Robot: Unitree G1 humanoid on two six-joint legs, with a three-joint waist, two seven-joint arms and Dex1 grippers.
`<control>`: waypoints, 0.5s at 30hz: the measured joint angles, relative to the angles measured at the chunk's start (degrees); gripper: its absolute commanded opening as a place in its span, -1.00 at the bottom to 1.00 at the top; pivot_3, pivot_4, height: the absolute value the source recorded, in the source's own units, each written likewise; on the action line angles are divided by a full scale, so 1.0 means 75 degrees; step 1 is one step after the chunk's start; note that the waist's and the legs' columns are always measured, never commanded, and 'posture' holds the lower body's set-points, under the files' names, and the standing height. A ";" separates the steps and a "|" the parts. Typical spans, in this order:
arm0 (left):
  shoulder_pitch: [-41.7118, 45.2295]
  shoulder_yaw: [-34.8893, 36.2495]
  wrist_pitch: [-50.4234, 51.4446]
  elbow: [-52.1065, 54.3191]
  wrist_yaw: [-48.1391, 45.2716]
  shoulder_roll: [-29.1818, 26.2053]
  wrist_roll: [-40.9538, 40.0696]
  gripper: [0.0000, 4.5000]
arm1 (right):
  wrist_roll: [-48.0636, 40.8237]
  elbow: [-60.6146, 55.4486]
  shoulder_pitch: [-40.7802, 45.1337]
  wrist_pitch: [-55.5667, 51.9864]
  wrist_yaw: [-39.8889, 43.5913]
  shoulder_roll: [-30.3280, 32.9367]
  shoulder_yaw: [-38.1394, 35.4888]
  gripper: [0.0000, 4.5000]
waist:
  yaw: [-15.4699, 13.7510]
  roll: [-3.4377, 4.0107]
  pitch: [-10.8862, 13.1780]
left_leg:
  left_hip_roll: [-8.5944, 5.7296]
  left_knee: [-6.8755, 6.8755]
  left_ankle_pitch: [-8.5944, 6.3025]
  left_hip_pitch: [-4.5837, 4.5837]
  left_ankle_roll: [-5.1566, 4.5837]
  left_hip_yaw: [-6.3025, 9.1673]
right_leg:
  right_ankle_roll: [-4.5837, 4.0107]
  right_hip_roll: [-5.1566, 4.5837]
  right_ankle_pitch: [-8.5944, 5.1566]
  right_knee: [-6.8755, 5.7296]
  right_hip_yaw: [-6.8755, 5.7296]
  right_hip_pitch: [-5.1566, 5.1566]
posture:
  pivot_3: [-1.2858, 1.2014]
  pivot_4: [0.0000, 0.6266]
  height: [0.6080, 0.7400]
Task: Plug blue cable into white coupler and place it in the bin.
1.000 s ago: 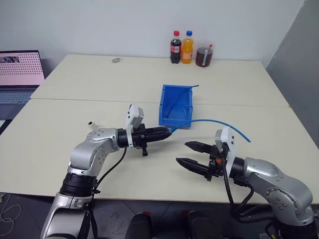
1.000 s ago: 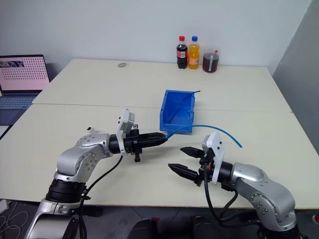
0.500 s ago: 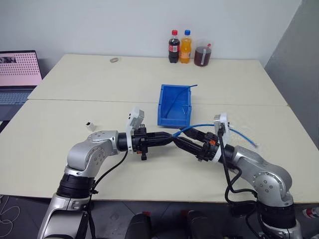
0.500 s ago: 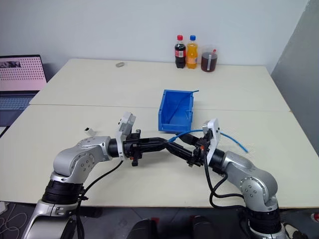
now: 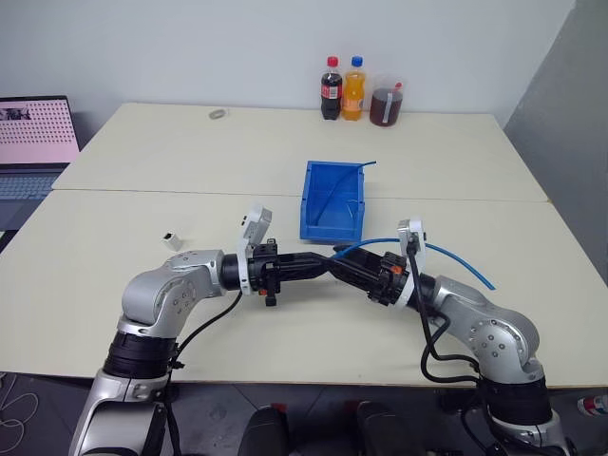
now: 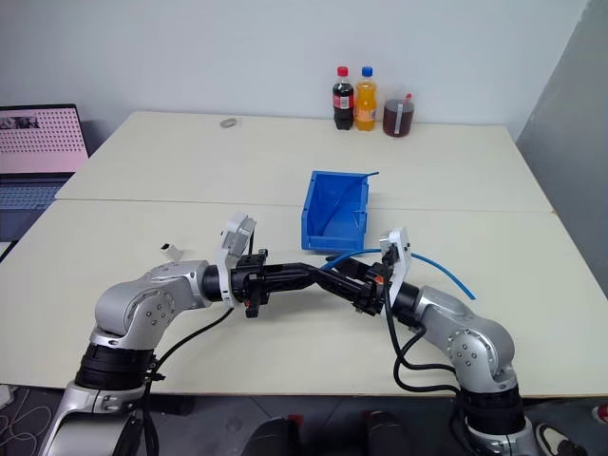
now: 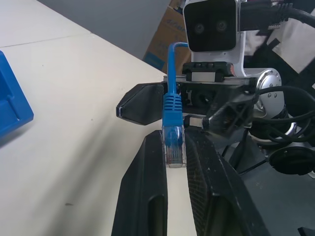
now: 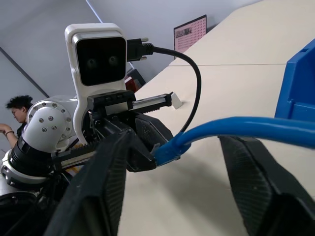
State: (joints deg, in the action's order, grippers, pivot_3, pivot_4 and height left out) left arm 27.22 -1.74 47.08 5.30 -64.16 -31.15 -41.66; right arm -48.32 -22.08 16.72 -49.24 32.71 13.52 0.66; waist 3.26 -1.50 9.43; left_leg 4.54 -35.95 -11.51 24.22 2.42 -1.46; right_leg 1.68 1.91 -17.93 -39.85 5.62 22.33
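My left gripper [image 5: 326,259] points right above the table and is shut on the clear plug [image 7: 173,150] of the blue cable [image 5: 446,255]. From there the cable arches to the right over my right arm. Tip to tip with the left one, my right gripper [image 8: 172,142] has its jaws open, one finger on each side of the cable just behind the plug, without touching it. The white coupler [image 5: 171,237] lies on the table just beyond my left arm's wrist. Just beyond both grippers stands the blue bin [image 5: 332,201] with a thin dark-blue wire [image 5: 334,195] in it.
Two bottles [image 5: 344,88] and a cup of dark drink [image 5: 387,106] stand at the table's far edge. A laptop [image 5: 33,142] sits at the far left, and a small grey object [image 5: 219,114] lies on the far table.
My right gripper has swung up and to the left from the table's front to the cable beside the left fingertips, and its jaws have narrowed around the cable. The left gripper keeps hold of the plug.
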 measured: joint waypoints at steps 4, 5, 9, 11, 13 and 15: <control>-0.0022 0.0007 0.0000 0.0002 -0.0005 -0.0026 -0.0009 -0.89 | -0.0171 0.0002 0.0005 -0.0022 0.0023 0.0012 -0.0008 -0.43 | -0.0001 0.0000 0.0001 | 0.0000 0.0001 0.0000 0.0001 0.0000 0.0000 | 0.0000 0.0000 0.0000 0.0001 0.0000 0.0000 | 0.03 -0.52 1.00; -0.0022 0.0009 0.0000 0.0002 -0.0012 -0.0026 -0.0030 -0.89 | -0.0200 0.0009 0.0006 -0.0028 0.0022 0.0022 -0.0028 -0.53 | -0.0001 0.0000 0.0001 | 0.0000 0.0001 0.0000 0.0001 0.0000 0.0000 | 0.0000 0.0000 0.0000 0.0002 -0.0001 0.0000 | 0.03 -0.52 1.00; -0.0022 0.0010 -0.0002 -0.0002 -0.0026 -0.0012 -0.0134 -0.89 | -0.0344 0.0030 0.0023 -0.0087 0.0017 0.0095 -0.0106 -0.94 | 0.0000 0.0000 0.0002 | 0.0000 0.0001 0.0000 0.0001 0.0000 0.0000 | 0.0000 0.0000 0.0000 0.0002 0.0000 0.0001 | 0.03 -0.52 1.00; -0.0022 0.0010 -0.0003 -0.0022 -0.0024 0.0042 -0.0160 -0.89 | -0.0429 0.0025 0.0033 -0.0155 0.0019 0.0138 -0.0106 -0.95 | 0.0000 -0.0001 0.0003 | 0.0000 0.0001 0.0000 0.0001 0.0000 0.0000 | 0.0000 0.0000 0.0000 0.0002 0.0000 0.0001 | 0.03 -0.52 1.00; -0.0021 0.0042 -0.0008 -0.0069 -0.0023 0.0173 -0.0202 -0.89 | -0.0555 0.0012 0.0034 -0.0210 0.0019 0.0207 -0.0147 -0.95 | -0.0001 -0.0001 0.0003 | 0.0000 0.0001 0.0000 0.0003 0.0000 0.0000 | 0.0000 0.0000 0.0000 0.0003 0.0000 0.0001 | 0.03 -0.52 1.00; -0.0019 0.0049 -0.0017 -0.0097 -0.0023 0.0208 -0.0247 -0.89 | -0.0596 0.0000 0.0043 -0.0221 0.0020 0.0239 -0.0159 -0.95 | -0.0001 -0.0002 0.0004 | 0.0000 0.0001 0.0000 0.0003 0.0000 0.0001 | 0.0000 0.0000 0.0000 0.0004 -0.0001 0.0001 | 0.03 -0.52 1.00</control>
State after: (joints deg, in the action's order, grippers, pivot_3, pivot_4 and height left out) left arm 27.08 -1.37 46.94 4.57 -64.34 -29.59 -43.51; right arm -52.78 -22.08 17.04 -50.90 32.85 15.31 -0.54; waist 3.26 -1.52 9.46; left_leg 4.54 -35.94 -11.52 24.24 2.42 -1.46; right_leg 1.68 1.91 -17.93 -39.83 5.61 22.34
